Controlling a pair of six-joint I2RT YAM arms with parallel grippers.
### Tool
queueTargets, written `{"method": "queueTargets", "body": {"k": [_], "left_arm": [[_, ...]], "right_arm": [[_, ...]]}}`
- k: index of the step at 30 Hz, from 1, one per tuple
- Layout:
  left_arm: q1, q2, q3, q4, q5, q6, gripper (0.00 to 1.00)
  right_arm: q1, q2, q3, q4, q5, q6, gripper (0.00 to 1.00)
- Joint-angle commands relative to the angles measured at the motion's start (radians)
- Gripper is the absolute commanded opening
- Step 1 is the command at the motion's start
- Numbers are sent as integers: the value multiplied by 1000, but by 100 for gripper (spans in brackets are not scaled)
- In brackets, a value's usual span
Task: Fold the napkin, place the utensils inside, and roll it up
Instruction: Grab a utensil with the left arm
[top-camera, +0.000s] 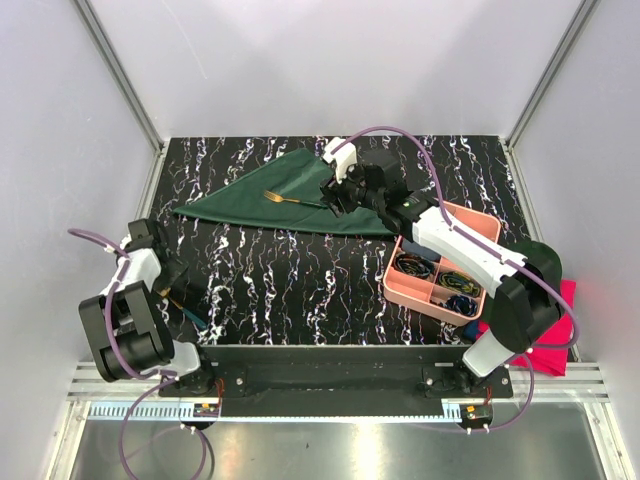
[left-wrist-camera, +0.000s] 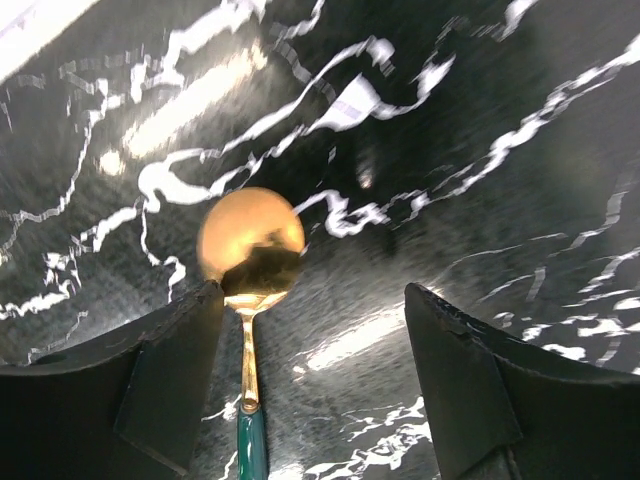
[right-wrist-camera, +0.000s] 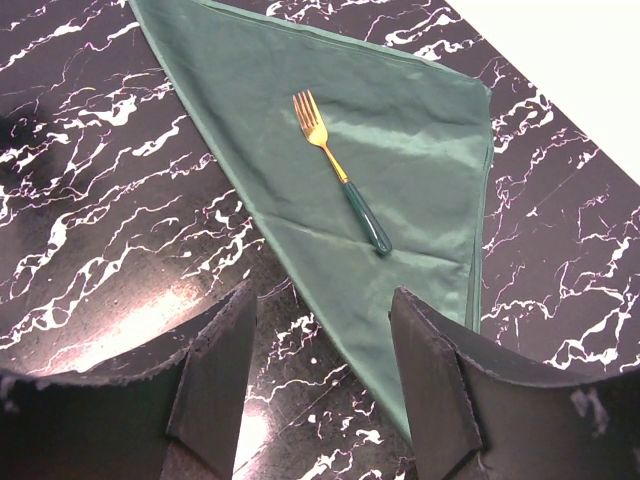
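On the left, our left hand (left-wrist-camera: 312, 300) hangs low over the counter (left-wrist-camera: 480, 150) with its fingers spread and nothing gripped. The spoon (left-wrist-camera: 250, 245) lies between them, its gold bowl ahead of the fingertips and its neck hard against one finger, well apart from the other. We judge that closing from here would be off-centre: the near finger could shove the thin handle sideways across the slick counter, or the spoon could pivot and slip out. On the right, our right hand (right-wrist-camera: 320, 300) is also open and empty. It hovers above the near edge of the napkin (right-wrist-camera: 420, 130), which lies folded into a triangle ahead of it. The fork (right-wrist-camera: 340, 170) rests on the cloth, further ahead of the fingertips. A low pass here could snag the soft edge, pulling the fold open and shifting the fork.
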Motion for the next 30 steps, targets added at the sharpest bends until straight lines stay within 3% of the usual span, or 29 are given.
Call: {"method": "queueTargets", "body": {"k": [1, 7, 12, 15, 16, 18, 21, 22, 30], "left_arm": [[6, -19, -17, 18, -4, -43, 76], [6, -4, -32, 21, 5, -58, 75], [10, 59, -21, 21, 37, -57, 66], [10, 65, -29, 35, 51, -58, 48], [10, 67, -29, 36, 56, -60, 37], [10, 77, -29, 41, 71, -58, 28], [8, 91, -23, 46, 102, -57, 3], [8, 85, -20, 49, 111, -55, 0], [-32, -27, -26, 125, 224, -41, 0]], "right_arm": [[1, -39, -2, 48, 29, 0, 64], [1, -21, 5, 50, 22, -2, 65], [1, -22, 2, 48, 26, -7, 65], [1, -20, 4, 48, 23, -7, 66], [1, -19, 4, 48, 20, -5, 66], [0, -17, 4, 47, 18, -5, 66], [1, -16, 4, 47, 12, -3, 66], [1, -13, 4, 45, 11, -3, 66], [1, 33, 22, 38, -69, 53, 66]]}}
